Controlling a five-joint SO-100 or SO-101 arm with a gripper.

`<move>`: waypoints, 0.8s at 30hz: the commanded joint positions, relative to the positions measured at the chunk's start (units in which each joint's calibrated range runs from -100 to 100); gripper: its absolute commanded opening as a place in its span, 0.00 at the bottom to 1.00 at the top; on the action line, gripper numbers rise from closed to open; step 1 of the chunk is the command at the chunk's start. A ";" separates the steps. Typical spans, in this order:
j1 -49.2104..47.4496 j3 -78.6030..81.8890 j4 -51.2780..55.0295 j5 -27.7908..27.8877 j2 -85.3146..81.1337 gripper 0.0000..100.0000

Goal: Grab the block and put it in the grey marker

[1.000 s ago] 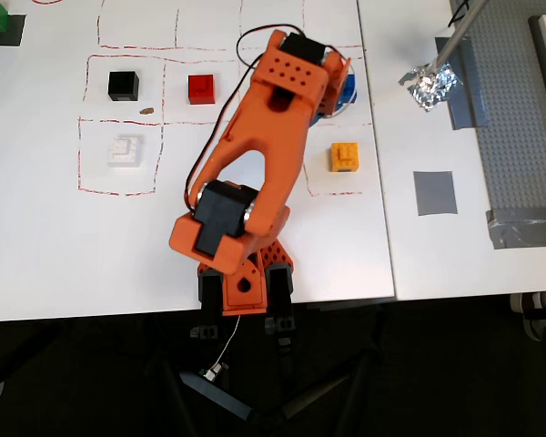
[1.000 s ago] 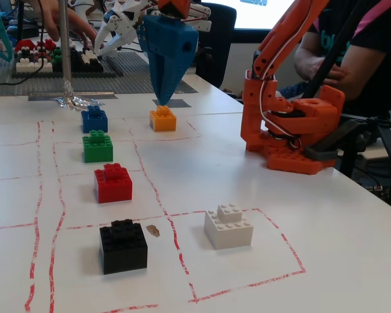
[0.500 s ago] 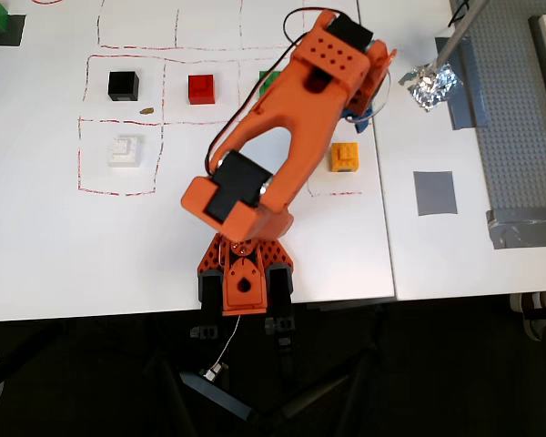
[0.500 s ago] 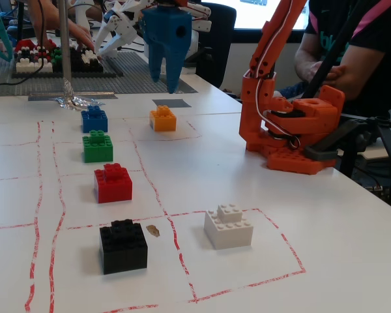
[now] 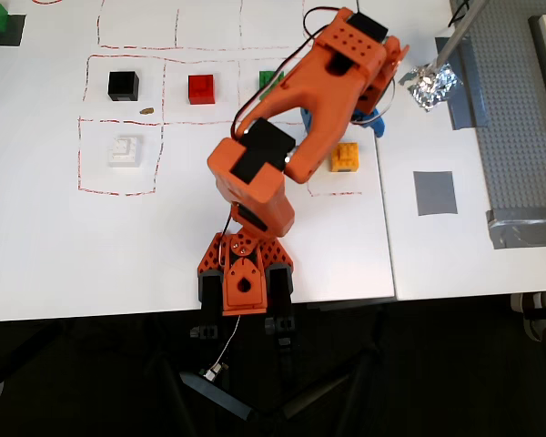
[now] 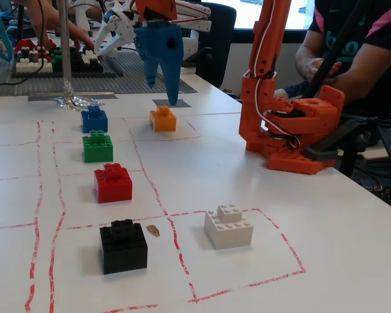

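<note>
Your gripper (image 6: pixel 163 88), the blue two-finger one, hangs point-down above the table in the fixed view, its tips clear of everything and a narrow gap showing between them, so read it as released and holding nothing. The block (image 6: pixel 163 119) sits below and a touch nearer the camera than those tips, not touching them; from this angle the longer finger appears to end just behind the block's far edge, so the drop you need is short and slightly toward the camera side. In the overhead view the arm's orange body covers most of the gripper, and the block (image 5: pixel 345 157) shows just beside the arm's right edge, inside a red-dashed cell. The block is roughly cube-shaped, so no long axis to speak of; its faces look about square to the drawn lines, and the fingers could close across either pair (judgement only). It is orange-yellow with raised studs on top, same build as the blue block (image 6: pixel 94 119), green block (image 6: pixel 98 146) and red block (image 6: pixel 113 183) lined up to its left in the fixed view. The grey marker (image 5: pixel 435 192) lies flat on the neighbouring table surface, right of the block in the overhead view and well apart from it, still bare
</note>
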 commanded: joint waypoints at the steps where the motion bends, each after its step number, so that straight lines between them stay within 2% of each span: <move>1: 2.46 -5.76 -0.83 -1.03 -0.10 0.43; 19: 3.79 -2.05 -8.83 -2.00 8.08 0.39; 24: 3.61 0.49 -10.70 -2.34 9.03 0.32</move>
